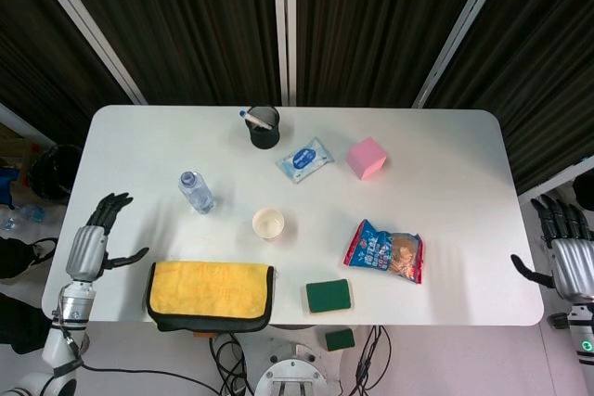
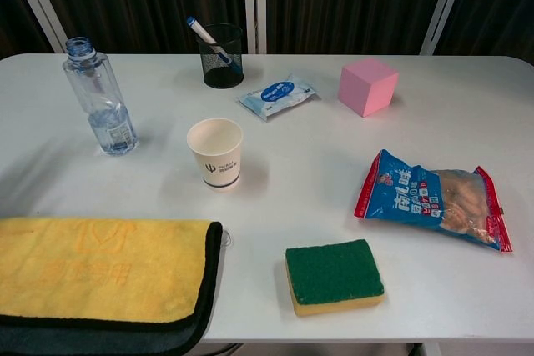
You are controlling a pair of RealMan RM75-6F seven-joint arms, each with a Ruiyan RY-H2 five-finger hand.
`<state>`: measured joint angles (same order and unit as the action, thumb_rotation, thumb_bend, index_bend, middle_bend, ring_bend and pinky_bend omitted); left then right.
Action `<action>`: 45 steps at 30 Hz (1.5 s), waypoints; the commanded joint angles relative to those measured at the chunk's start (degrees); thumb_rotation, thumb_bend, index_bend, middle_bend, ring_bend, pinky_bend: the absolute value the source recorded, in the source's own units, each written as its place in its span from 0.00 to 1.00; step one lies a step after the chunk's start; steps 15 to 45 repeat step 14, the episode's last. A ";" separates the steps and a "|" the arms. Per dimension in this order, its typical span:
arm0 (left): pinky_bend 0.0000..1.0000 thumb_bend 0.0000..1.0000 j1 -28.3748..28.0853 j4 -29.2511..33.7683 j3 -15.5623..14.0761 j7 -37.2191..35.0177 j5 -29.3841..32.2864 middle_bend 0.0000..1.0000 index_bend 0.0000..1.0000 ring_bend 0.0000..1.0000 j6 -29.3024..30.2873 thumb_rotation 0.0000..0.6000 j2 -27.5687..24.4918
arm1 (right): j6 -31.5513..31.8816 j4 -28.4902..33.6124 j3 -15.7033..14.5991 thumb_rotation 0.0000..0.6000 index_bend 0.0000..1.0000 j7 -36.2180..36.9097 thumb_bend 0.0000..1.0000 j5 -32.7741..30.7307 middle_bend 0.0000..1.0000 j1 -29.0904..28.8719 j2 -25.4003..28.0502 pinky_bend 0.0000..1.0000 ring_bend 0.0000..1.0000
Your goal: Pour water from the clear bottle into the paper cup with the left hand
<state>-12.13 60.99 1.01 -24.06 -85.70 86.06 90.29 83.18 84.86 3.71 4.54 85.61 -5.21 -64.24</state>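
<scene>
place: lab or test room | evidence: white table (image 1: 445, 155) stood before dark curtains (image 1: 371, 16); cables (image 1: 557, 229) lay on floor, right

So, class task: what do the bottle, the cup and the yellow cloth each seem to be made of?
The bottle looks like clear, glossy plastic: the table shows through it and a little water sits at the bottom. The cup seems to be matte white paper with a rolled rim and a small printed mark. The yellow cloth appears to be soft, napped fabric, perhaps microfibre, with a dark bound edge.

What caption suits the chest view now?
Clear bottle stands left of the paper cup; no hand in frame.
</scene>
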 commanded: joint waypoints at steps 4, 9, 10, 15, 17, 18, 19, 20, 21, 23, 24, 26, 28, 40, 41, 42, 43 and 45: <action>0.18 0.05 6.45 24.45 -5.55 39.28 -0.13 0.12 0.12 0.04 1.69 0.60 -16.73 | -2.05 -7.03 -2.83 0.90 0.00 -5.63 0.22 1.75 0.00 0.01 -5.39 0.00 0.00; 0.17 0.05 7.00 23.64 -4.57 41.79 -0.94 0.07 0.05 0.02 3.01 0.58 -15.48 | -1.86 -9.11 -2.97 0.90 0.00 -4.32 0.22 1.90 0.00 0.14 -7.13 0.00 0.00; 0.16 0.05 7.04 23.39 -4.42 42.05 -0.93 0.06 0.05 0.02 2.98 0.58 -15.33 | -1.64 -9.28 -2.98 0.90 0.00 -4.13 0.22 2.09 0.00 0.16 -7.23 0.00 0.00; 0.16 0.05 6.89 24.03 -4.09 41.64 -0.45 0.06 0.04 0.02 1.62 0.55 -15.84 | -1.10 -9.28 -2.85 0.90 0.00 -3.84 0.22 2.28 0.00 0.23 -7.14 0.00 0.00; 0.16 0.05 6.89 24.03 -4.09 41.64 -0.45 0.06 0.04 0.02 1.62 0.55 -15.84 | -1.10 -9.28 -2.85 0.90 0.00 -3.84 0.22 2.28 0.00 0.23 -7.14 0.00 0.00; 0.16 0.05 6.89 24.03 -4.09 41.64 -0.45 0.06 0.04 0.02 1.62 0.55 -15.84 | -1.10 -9.28 -2.85 0.90 0.00 -3.84 0.22 2.28 0.00 0.23 -7.14 0.00 0.00; 0.16 0.05 6.89 24.03 -4.09 41.64 -0.45 0.06 0.04 0.02 1.62 0.55 -15.84 | -1.10 -9.28 -2.85 0.90 0.00 -3.84 0.22 2.28 0.00 0.23 -7.14 0.00 0.00; 0.16 0.05 6.89 24.03 -4.09 41.64 -0.45 0.06 0.04 0.02 1.62 0.55 -15.84 | -1.10 -9.28 -2.85 0.90 0.00 -3.84 0.22 2.28 0.00 0.23 -7.14 0.00 0.00; 0.16 0.05 6.89 24.03 -4.09 41.64 -0.45 0.06 0.04 0.02 1.62 0.55 -15.84 | -1.10 -9.28 -2.85 0.90 0.00 -3.84 0.22 2.28 0.00 0.23 -7.14 0.00 0.00; 0.16 0.05 6.89 24.03 -4.09 41.64 -0.45 0.06 0.04 0.02 1.62 0.55 -15.84 | -1.10 -9.28 -2.85 0.90 0.00 -3.84 0.22 2.28 0.00 0.23 -7.14 0.00 0.00; 0.16 0.05 6.89 24.03 -4.09 41.64 -0.45 0.06 0.04 0.02 1.62 0.55 -15.84 | -1.10 -9.28 -2.85 0.90 0.00 -3.84 0.22 2.28 0.00 0.23 -7.14 0.00 0.00; 0.16 0.05 6.89 24.03 -4.09 41.64 -0.45 0.06 0.04 0.02 1.62 0.55 -15.84 | -1.10 -9.28 -2.85 0.90 0.00 -3.84 0.22 2.28 0.00 0.23 -7.14 0.00 0.00; 0.16 0.05 6.89 24.03 -4.09 41.64 -0.45 0.06 0.04 0.02 1.62 0.55 -15.84 | -1.10 -9.28 -2.85 0.90 0.00 -3.84 0.22 2.28 0.00 0.23 -7.14 0.00 0.00; 0.16 0.05 6.89 24.03 -4.09 41.64 -0.45 0.06 0.04 0.02 1.62 0.55 -15.84 | -1.10 -9.28 -2.85 0.90 0.00 -3.84 0.22 2.28 0.00 0.23 -7.14 0.00 0.00; 0.16 0.05 6.89 24.03 -4.09 41.64 -0.45 0.06 0.04 0.02 1.62 0.55 -15.84 | -1.10 -9.28 -2.85 0.90 0.00 -3.84 0.22 2.28 0.00 0.23 -7.14 0.00 0.00; 0.16 0.05 6.89 24.03 -4.09 41.64 -0.45 0.06 0.04 0.02 1.62 0.55 -15.84 | -1.10 -9.28 -2.85 0.90 0.00 -3.84 0.22 2.28 0.00 0.23 -7.14 0.00 0.00; 0.16 0.05 6.89 24.03 -4.09 41.64 -0.45 0.06 0.04 0.02 1.62 0.55 -15.84 | -1.10 -9.28 -2.85 0.90 0.00 -3.84 0.22 2.28 0.00 0.23 -7.14 0.00 0.00; 0.16 0.05 6.89 24.03 -4.09 41.64 -0.45 0.06 0.04 0.02 1.62 0.55 -15.84 | -1.10 -9.28 -2.85 0.90 0.00 -3.84 0.22 2.28 0.00 0.23 -7.14 0.00 0.00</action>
